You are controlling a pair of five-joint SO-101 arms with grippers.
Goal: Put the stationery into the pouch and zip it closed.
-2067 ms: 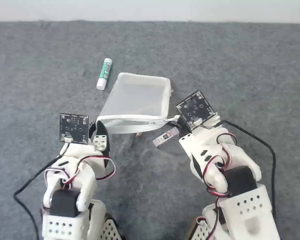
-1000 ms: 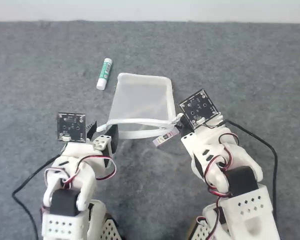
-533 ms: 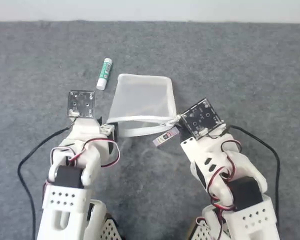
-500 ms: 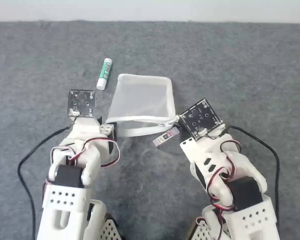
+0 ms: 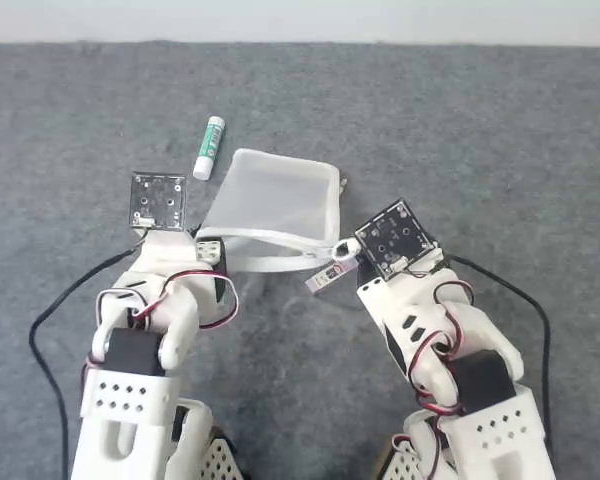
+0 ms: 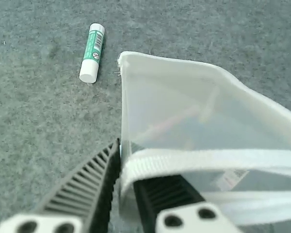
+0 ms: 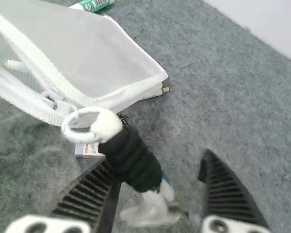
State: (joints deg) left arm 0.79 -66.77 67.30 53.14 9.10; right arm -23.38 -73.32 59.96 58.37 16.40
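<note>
A translucent white pouch (image 5: 280, 195) (image 6: 194, 111) (image 7: 63, 53) lies mid-table, mouth toward the arms, with pencil-like items showing faintly through its wall. My left gripper (image 5: 212, 250) (image 6: 126, 160) is shut on the pouch's zipper band at its left corner. At the right end of the zipper my right gripper (image 5: 342, 252) (image 7: 157, 165) stands open. The white ring of the zip pull (image 7: 89, 125) and its black-wrapped tab lie between the jaws, close to one finger. A green-and-white glue stick (image 5: 208, 147) (image 6: 91, 53) (image 7: 93, 5) lies on the mat beyond the pouch's far left corner.
A small printed eraser (image 5: 330, 275) (image 7: 87, 150) lies on the grey mat just under the zipper's right end. A pencil tip (image 5: 342, 183) (image 7: 165, 90) pokes out by the pouch's right side. Open mat stretches to the far left and right.
The left arm has moved forward and its gripper is still shut on the pouch's left corner. The pouch mouth has swung slightly. The right gripper has edged a little toward the zipper end.
</note>
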